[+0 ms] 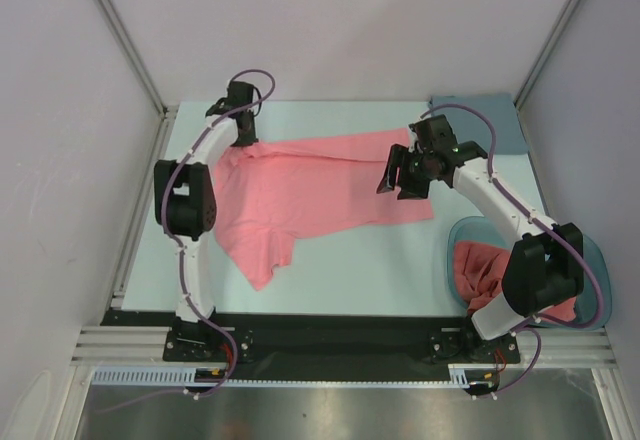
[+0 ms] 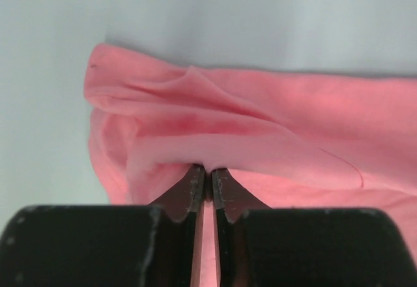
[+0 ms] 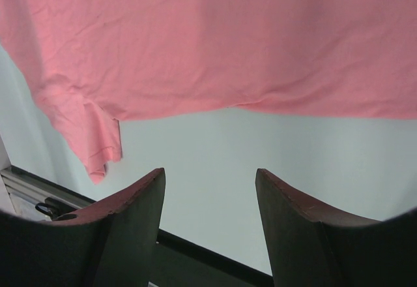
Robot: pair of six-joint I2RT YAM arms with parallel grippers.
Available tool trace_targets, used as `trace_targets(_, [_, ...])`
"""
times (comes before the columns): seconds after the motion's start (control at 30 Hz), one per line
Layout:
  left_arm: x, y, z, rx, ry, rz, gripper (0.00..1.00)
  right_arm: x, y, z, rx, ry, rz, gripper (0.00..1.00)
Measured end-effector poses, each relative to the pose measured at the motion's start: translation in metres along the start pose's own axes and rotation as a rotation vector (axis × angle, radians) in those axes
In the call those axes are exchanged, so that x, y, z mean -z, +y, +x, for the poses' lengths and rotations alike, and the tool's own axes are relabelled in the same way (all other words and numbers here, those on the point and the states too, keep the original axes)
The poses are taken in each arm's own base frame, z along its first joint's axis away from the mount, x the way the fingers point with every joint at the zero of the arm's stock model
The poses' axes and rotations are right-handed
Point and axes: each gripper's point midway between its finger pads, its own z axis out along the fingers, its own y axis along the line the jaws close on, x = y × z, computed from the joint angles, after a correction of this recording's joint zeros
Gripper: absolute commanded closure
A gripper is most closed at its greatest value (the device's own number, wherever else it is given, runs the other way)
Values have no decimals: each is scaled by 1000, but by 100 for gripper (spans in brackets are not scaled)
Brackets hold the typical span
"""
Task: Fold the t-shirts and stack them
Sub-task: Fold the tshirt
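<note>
A salmon-pink t-shirt (image 1: 310, 195) lies spread across the middle of the pale table (image 1: 350, 270), mostly flat, with one sleeve (image 1: 265, 260) pointing toward the near edge and loose folds along its far side. The left gripper (image 1: 243, 100) reaches to the shirt's far-left corner. In the left wrist view its fingers (image 2: 195, 189) are pressed almost together with a thin strip of the pink fabric (image 2: 260, 124) pinched between them, and the cloth bunches into soft ridges just beyond the tips. The right gripper (image 1: 400, 180) sits over the shirt's right part, near its right edge. The right wrist view shows its jaws spread wide with nothing between them (image 3: 210, 173). Beyond them lie bare table surface and, farther on, the wrinkled fabric (image 3: 228, 39) and the sleeve hem (image 3: 91, 137). The fingertips do not touch the table. A second t-shirt (image 1: 480, 270) of the same colour lies crumpled inside a teal translucent tub (image 1: 595, 260) at the near right of the table, partly hidden by the right arm's base. A grey-blue cloth (image 1: 500, 125) lies flat at the far right corner, apart from the spread shirt.
</note>
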Motion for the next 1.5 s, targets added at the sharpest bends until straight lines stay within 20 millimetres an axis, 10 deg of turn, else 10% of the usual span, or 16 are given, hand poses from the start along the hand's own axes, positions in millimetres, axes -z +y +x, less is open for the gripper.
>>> trace_targets(0.3, [-38,6,6,-22,71,-24,61,1,-7,2,-9,9,27,36])
trace_targets(0.57, [-32,6,-1,-12,66,-26,40,1,-8,1,-12,7,28,36])
trace_targets(0.87, [4,14,28,24,86,-9,51,1,-8,1,-13,8,28,36])
trace_targets(1.13, [42,-10,5,52,-11,79,73,-2,-11,8,-17,27,24,36])
trace_targets(1.5, [18,-35,20,61,56,151,96,-1,-10,9,-17,29,19,36])
